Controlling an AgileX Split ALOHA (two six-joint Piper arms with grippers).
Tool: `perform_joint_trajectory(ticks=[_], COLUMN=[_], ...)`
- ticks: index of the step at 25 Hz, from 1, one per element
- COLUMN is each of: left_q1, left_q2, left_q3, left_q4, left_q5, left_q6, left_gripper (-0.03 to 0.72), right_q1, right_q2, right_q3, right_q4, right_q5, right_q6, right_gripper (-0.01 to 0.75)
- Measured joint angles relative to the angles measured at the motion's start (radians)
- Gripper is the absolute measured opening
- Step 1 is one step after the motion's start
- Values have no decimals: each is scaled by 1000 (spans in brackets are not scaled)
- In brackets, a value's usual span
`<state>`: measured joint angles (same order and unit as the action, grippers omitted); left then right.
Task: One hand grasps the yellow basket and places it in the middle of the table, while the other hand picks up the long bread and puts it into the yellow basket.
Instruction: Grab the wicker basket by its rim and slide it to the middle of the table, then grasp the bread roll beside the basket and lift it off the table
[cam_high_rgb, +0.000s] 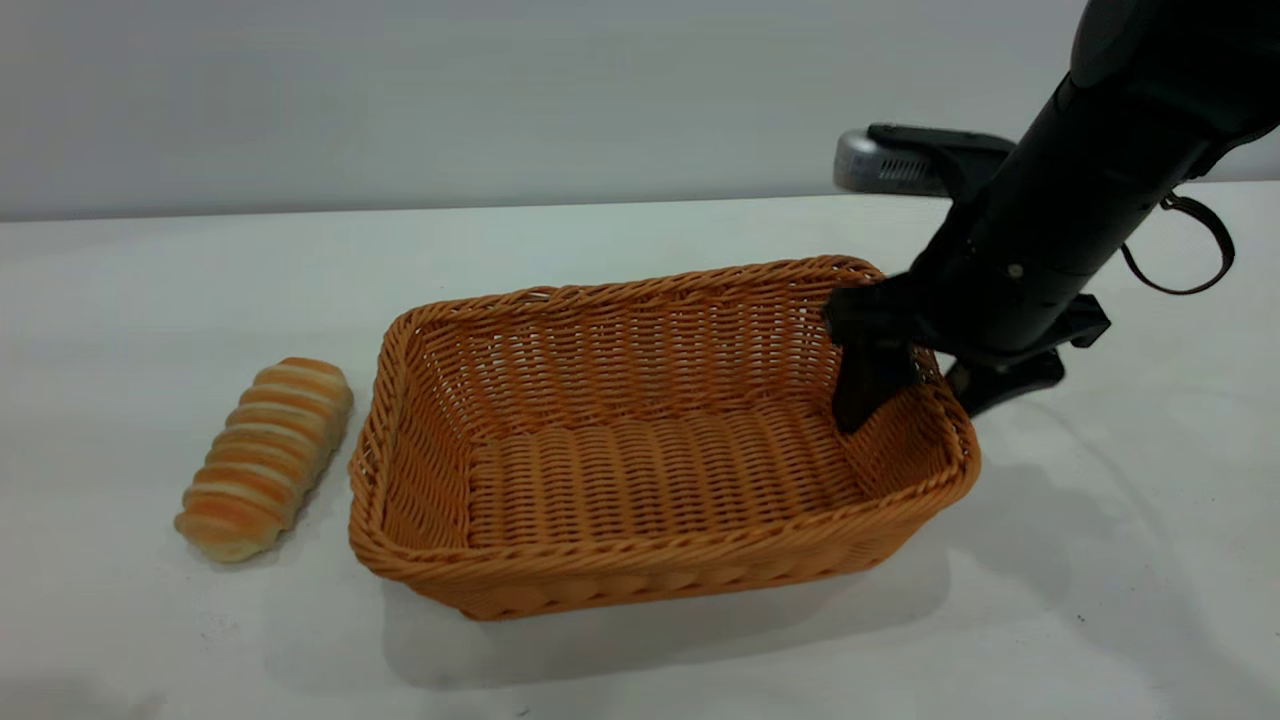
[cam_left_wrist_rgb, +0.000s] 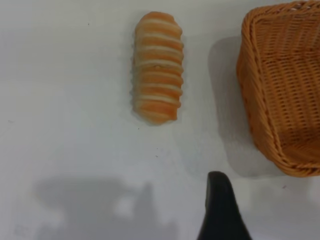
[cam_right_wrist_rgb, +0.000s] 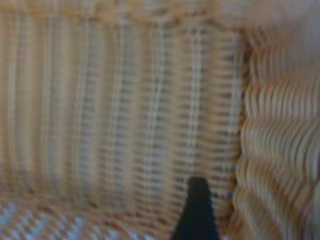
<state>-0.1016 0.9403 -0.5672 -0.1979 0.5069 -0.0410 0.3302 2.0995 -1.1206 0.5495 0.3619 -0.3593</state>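
Observation:
The yellow basket (cam_high_rgb: 640, 470) stands mid-table, orange-tan wicker with a braided rim, and casts a broad shadow under its front edge. My right gripper (cam_high_rgb: 930, 392) is open around its right end wall, one finger inside and the other outside. The right wrist view is filled by the basket's weave (cam_right_wrist_rgb: 125, 125), with one black finger (cam_right_wrist_rgb: 198, 210) against it. The long bread (cam_high_rgb: 266, 456), striped golden and cream, lies on the table (cam_high_rgb: 150, 300) just left of the basket. In the left wrist view the bread (cam_left_wrist_rgb: 157, 74) lies apart from one black finger (cam_left_wrist_rgb: 220, 210) of my left gripper, with the basket's corner (cam_left_wrist_rgb: 280, 90) alongside.
The white tabletop stretches bare around the basket and the bread. A grey and black camera is mounted on the right arm. A black cable loop (cam_high_rgb: 1190, 250) hangs from that arm.

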Motion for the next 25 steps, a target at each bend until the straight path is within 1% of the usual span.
perform_joint_trajectory(ticks=[2,5,8,13,16,25], left_q1=[0,0,0,0,0,0], left_q2=[57,164,262,415,501,704], left_q3=[0,0,-2,-9,-9,-10], left_q4=[-1,-1,-1,-4,-4,-6], left_q5=[-30,-97,-176,-296,-368,-622], left_q6=[11,21,24,31,63,82], left_gripper=[540,540,540,540,540,540], right_q1=[0,0,0,0,0,0], right_q2=[-13,-62,-128,-260,-345,-627], right_q3=[0,0,0,0,0,0], right_q4=[-67,-168,-267,-384,-421,-431], right_q5=[33,74,106,171,223,405], right_q6=[-9,-8,33,124,145,158], right_gripper=[695,696,672,601,575,570])
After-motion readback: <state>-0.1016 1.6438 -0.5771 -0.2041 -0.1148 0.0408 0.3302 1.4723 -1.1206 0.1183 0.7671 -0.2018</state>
